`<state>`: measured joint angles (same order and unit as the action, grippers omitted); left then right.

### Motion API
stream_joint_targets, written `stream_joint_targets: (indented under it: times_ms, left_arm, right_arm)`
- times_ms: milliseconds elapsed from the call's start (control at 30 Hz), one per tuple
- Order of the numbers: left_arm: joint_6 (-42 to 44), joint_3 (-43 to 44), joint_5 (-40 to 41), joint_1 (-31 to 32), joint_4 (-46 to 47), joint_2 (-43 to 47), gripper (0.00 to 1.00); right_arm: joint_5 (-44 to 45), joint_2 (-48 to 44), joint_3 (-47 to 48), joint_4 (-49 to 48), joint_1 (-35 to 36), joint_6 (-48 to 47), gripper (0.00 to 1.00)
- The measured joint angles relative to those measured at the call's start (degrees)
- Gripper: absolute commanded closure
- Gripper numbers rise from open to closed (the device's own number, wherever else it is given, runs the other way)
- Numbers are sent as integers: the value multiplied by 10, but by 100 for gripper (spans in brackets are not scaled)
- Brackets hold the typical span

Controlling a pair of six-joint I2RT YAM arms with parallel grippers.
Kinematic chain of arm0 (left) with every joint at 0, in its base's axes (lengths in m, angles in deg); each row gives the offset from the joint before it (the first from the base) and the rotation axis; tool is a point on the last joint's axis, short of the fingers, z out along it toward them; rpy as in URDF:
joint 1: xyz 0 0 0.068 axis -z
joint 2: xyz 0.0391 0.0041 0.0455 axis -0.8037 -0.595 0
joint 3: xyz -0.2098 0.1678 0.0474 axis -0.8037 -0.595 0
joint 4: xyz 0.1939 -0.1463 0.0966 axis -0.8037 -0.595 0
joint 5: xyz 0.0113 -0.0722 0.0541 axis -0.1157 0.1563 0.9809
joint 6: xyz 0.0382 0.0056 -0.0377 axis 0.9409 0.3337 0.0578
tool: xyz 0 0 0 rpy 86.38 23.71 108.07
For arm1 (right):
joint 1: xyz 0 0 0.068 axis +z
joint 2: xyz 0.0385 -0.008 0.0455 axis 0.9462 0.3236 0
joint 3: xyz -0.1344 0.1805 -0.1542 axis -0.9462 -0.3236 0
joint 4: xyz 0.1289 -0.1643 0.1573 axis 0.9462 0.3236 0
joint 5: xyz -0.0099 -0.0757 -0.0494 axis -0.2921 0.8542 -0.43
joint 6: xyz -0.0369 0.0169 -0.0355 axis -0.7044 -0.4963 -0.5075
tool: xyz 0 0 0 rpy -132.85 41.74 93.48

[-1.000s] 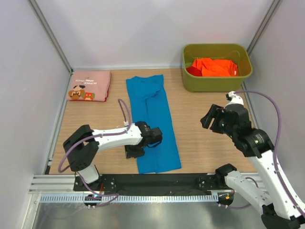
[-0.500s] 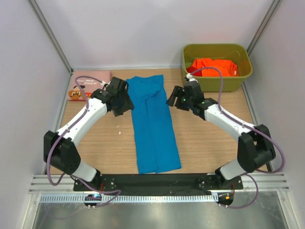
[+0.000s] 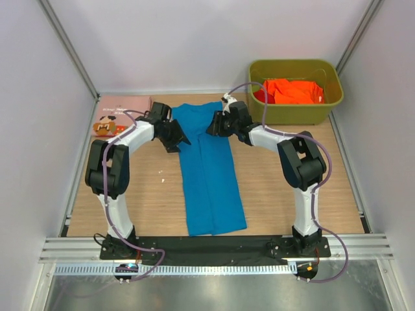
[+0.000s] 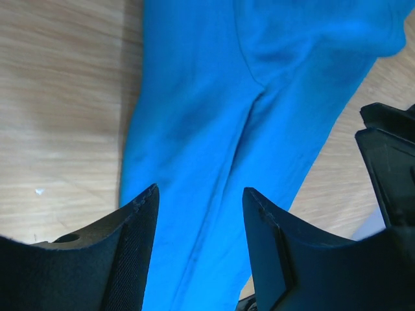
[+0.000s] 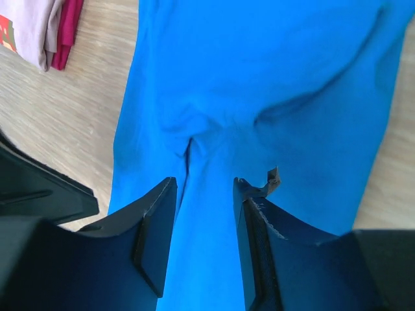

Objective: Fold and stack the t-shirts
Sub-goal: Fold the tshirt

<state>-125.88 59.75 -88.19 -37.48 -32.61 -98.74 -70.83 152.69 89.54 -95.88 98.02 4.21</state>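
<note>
So far, one part of the job is looking finished: the pink t-shirt (image 3: pixel 122 116) is lying folded in the far left corner of the table (image 3: pixel 285 188), where a stack can be growing. The blue t-shirt (image 3: pixel 211 175) is lying in the middle of the table, already folded lengthwise into a long narrow strip. I am judging that it is needing its cross folds and then a move onto the pink one. The orange t-shirt (image 3: pixel 295 91) and the red t-shirt (image 3: pixel 260 96) are sitting crumpled in the olive bin (image 3: pixel 259 111) at the far right, not yet begun. So less than half is seeming done.

Both arms are reaching to the far end of the blue strip. The left gripper (image 4: pixel 201 194) is hanging over its left edge with fingers spread, pinching nothing that I can see. The right gripper (image 5: pixel 205 184) is hanging near a wrinkle, fingers also apart but narrower. Whether the tips are touching cloth, I cannot tell.

Bare wood is lying open on both sides of the strip, so folding along its length is looking free. The pink t-shirt is sitting near the left gripper, and the bin near the right arm. The walls (image 3: pixel 39 129) are closing three sides, and the strip's near end is lying close to the black rail (image 3: pixel 214 245).
</note>
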Motion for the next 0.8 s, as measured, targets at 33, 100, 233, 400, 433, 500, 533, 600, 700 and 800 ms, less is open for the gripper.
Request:
stream_joint_targets:
  times_ms: [33, 100, 233, 400, 433, 500, 533, 600, 700, 800]
  left_arm:
    - [-2, 1, -5, -5, 6, -8, 44]
    - [-2, 4, -12, -12, 11, -22, 44]
    - [-3, 10, -20, -20, 22, -48, 45]
    - [-3, 12, -26, -21, 24, -59, 44]
    - [-3, 14, -26, -21, 24, -60, 45]
    - [-2, 17, -25, -21, 25, -62, 44]
    - [-2, 19, -26, -21, 26, -63, 44]
    - [-2, 23, -26, -21, 27, -65, 44]
    - [-2, 31, -26, -21, 30, -78, 44]
    - [-3, 32, -26, -22, 31, -86, 44]
  right_arm:
    - [-2, 11, 10, -4, 0, -4, 50]
    - [-6, 28, 28, -8, 0, -10, 49]
    - [-7, 54, 53, -13, 0, -19, 46]
    - [-8, 80, 77, -17, 0, -25, 46]
    - [-8, 84, 80, -16, 0, -26, 46]
    - [-9, 91, 85, -17, 0, -27, 46]
    - [-9, 94, 87, -17, 0, -28, 46]
    - [-11, 104, 96, -18, 0, -28, 45]
    - [-14, 113, 102, -21, 0, -30, 45]
    - [-18, 115, 103, -21, 0, -29, 48]
